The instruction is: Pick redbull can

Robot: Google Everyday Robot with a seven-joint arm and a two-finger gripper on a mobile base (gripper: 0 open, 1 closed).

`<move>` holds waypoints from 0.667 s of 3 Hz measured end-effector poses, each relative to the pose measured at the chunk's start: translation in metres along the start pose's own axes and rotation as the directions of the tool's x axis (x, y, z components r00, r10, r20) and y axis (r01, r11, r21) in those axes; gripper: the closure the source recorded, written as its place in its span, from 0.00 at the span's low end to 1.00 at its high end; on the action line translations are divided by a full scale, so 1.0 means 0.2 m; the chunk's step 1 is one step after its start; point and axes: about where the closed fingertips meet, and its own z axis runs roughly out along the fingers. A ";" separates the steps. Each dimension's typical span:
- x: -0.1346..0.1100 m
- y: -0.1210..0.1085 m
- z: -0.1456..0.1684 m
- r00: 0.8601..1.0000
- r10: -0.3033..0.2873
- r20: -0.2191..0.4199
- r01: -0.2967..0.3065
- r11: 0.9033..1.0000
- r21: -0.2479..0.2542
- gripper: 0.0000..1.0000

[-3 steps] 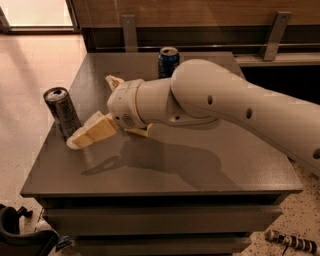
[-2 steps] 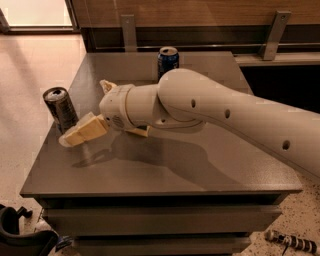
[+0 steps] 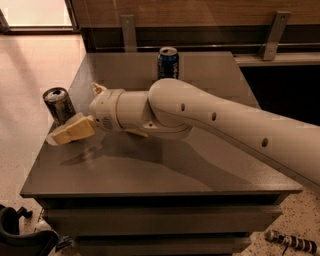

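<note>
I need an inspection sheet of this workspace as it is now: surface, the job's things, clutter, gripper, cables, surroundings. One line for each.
Surface: dark grey table, with the arm's shadow on it.
Job's things: redbull can, upright on the table near its left edge.
Clutter: blue can, upright near the back edge.
Gripper: gripper, open at the right of the redbull can, above the table, one finger on its near side; contact cannot be told.
Cables: nothing seen.
Surroundings: light floor; wooden wall behind; dark object and striped object on the floor.
</note>
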 end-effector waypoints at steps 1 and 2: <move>-0.02 0.06 0.08 0.999 0.009 0.051 -0.007 0.999 -0.041 0.15; -0.02 0.07 0.09 0.999 0.008 0.054 -0.006 0.999 -0.047 0.38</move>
